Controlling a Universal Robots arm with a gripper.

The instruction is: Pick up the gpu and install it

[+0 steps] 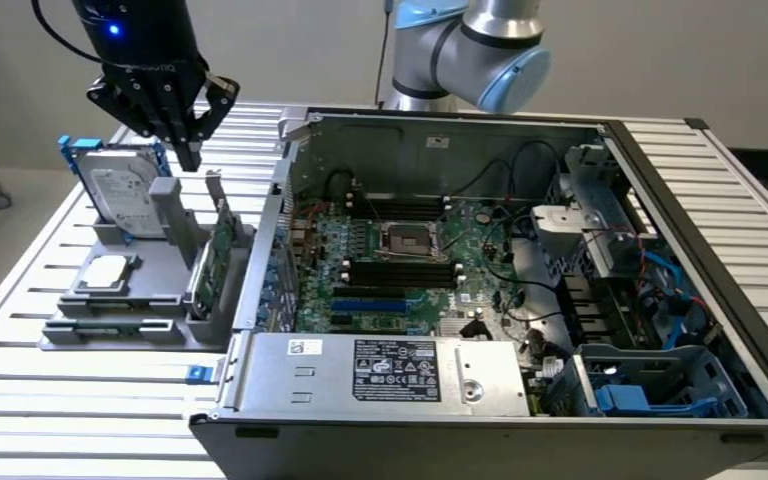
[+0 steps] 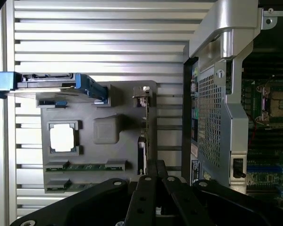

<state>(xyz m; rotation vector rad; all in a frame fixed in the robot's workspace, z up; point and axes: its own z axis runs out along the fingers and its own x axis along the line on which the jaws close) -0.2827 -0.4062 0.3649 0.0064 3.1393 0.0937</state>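
gpu (image 1: 220, 235): one, upright in grey holder (image 1: 107, 335), under one pincer (image 1: 187, 150)

Bright diffuse light. Glare on ribbed silver aluminium table (image 1: 64, 400), 7 o'clock; dark metal computer case (image 1: 491, 445) interior shadowed, 4 o'clock.

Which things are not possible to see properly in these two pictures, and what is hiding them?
1. gpu: the wrist view sees it edge-on, so neither face shows; the shut gripper covers one end.
2. In the exterior view the grey holder hides the gpu's lower edge.
3. Label on the silver box: print too small to read, exterior view.
4. Robot arm: cut off by the exterior view's top edge.
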